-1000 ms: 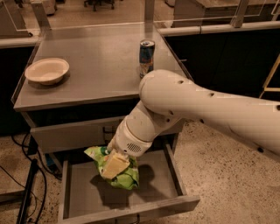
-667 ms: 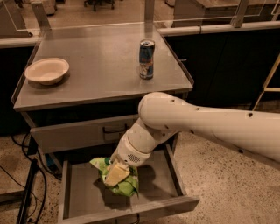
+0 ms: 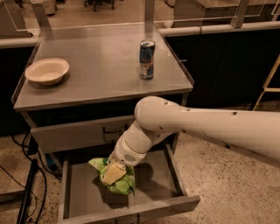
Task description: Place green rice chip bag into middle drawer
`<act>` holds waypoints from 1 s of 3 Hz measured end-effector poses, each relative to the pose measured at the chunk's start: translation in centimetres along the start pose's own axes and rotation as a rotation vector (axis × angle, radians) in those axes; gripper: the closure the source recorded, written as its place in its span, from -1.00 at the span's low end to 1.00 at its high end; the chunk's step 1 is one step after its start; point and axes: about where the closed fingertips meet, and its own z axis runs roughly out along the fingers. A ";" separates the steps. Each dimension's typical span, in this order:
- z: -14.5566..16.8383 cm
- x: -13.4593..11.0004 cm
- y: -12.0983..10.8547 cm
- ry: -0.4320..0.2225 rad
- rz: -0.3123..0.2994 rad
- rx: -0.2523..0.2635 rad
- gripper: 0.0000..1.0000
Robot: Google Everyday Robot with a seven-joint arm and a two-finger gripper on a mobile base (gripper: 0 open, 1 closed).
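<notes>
Camera view: gripper (image 3: 114, 173) is seen clenched on green rice chip bag (image 3: 121, 184), below the desk (image 3: 100, 65) front edge.
Change: bag is lowered further into middle drawer (image 3: 83, 197).
Meaning: only release is judged left.

The floor (image 3: 227, 175) is speckled beige terrazzo. A grey metal table (image 3: 96, 65) with raised side rims stands at centre, with upright metal posts (image 3: 149, 11) behind it. Dark cabinet fronts (image 3: 227, 70) under a pale counter edge (image 3: 218, 29) fill the right side. Black cables (image 3: 29, 183) trail on the floor at left. Lighting is dim and warm. The gripper (image 3: 114, 174) sits inside the pulled-out middle drawer (image 3: 81, 197) below the table.
</notes>
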 end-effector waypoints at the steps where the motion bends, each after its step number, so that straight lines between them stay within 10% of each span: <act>1: 1.8 0.0 -1.6 -0.007 0.005 0.002 1.00; 3: 6.2 1.6 -2.4 -0.001 0.038 -0.019 1.00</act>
